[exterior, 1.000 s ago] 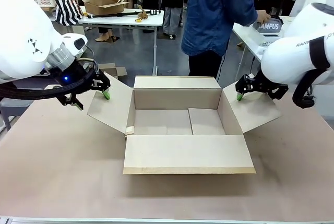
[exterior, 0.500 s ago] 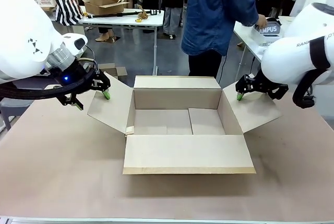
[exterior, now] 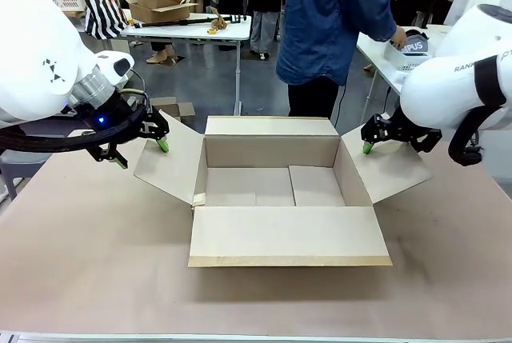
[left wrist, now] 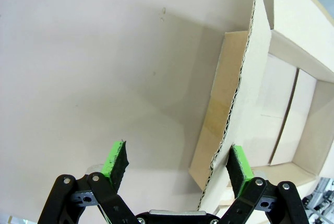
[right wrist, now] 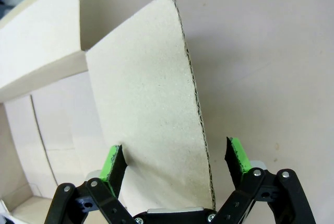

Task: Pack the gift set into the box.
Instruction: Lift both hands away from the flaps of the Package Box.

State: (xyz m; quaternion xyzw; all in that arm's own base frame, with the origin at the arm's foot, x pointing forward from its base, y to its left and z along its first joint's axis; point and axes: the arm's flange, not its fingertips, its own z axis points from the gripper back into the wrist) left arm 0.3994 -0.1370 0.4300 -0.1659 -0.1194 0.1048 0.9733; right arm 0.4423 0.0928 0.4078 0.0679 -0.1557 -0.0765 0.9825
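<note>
We are at the start of the job. The box (exterior: 272, 151) sits in the middle of the table (exterior: 96, 263). Its four flaps are folded out and there is nothing inside it.

Our left gripper (exterior: 142, 153) is at the left flap (exterior: 172, 163). In the left wrist view this gripper (left wrist: 177, 158) is spread wide. The edge of the flap (left wrist: 235, 88) runs between its two fingers. The fingers are not squeezing it.

Our right gripper (exterior: 380, 141) is at the right flap (exterior: 392, 169). In the right wrist view it (right wrist: 175, 156) is spread wide too. That flap (right wrist: 151, 93) stands between its green pads (right wrist: 114, 161), and nothing is pinched.

The gift set (exterior: 406, 57) is not on our table. It looks like the grey basket on the side table (exterior: 376, 51) at the far right. The person (exterior: 336, 15) in the blue top has a hand (exterior: 398, 36) on it.

We think this step is keeping the side flaps out of the way. Next, the basket has to come over and go down flat into the box. We should keep the flaps wide so it does not bump them.
</note>
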